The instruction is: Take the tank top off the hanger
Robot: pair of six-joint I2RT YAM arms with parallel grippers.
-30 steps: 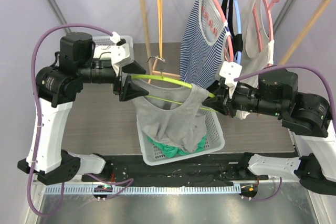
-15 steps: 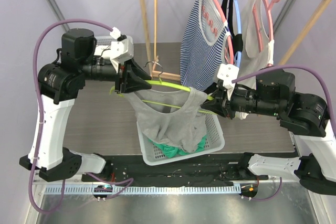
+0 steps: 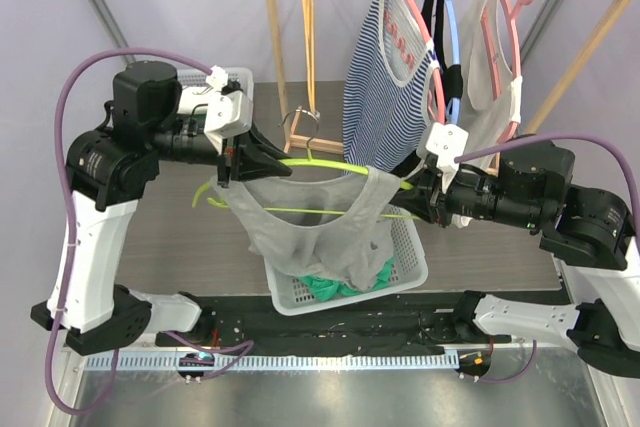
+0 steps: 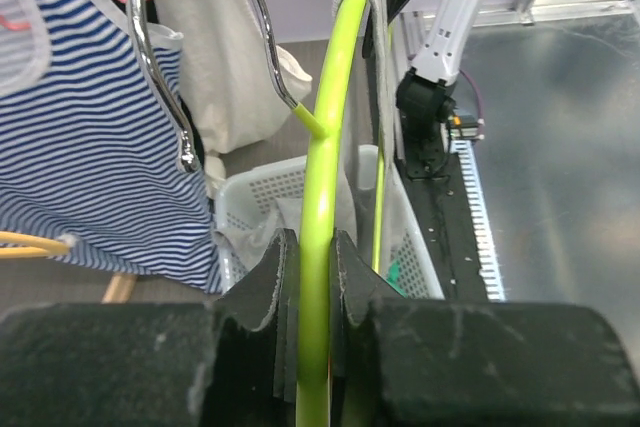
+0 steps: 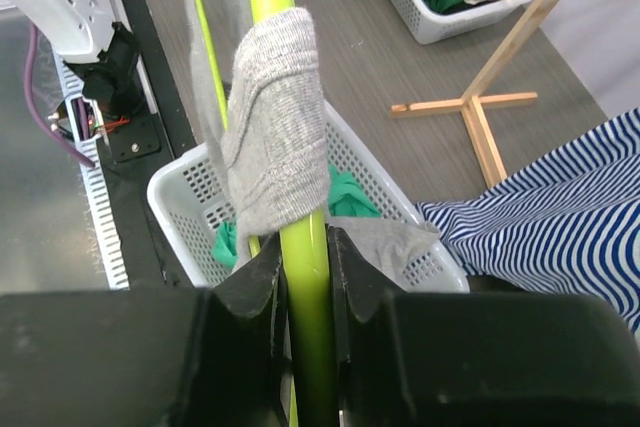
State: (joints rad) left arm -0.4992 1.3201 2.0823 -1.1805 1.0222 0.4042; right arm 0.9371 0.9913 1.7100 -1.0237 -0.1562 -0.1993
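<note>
The left gripper (image 4: 315, 247) and right gripper (image 5: 305, 247) each pinch an end of the hanger (image 3: 330, 159). The tank top (image 3: 320, 222) droops from it over the basket (image 3: 415, 267). It looks soft and light; I'd take the strap (image 5: 278, 127).

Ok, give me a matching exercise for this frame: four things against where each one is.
Things: 1 lime hanger; 2 grey tank top; 3 white basket; 4 striped top.
Places: A on the rack at the back; B under the tank top, green cloth inside; C clamped by left gripper and right gripper; D draped from the hanger.
Pairs: 1-C, 2-D, 3-B, 4-A.
</note>
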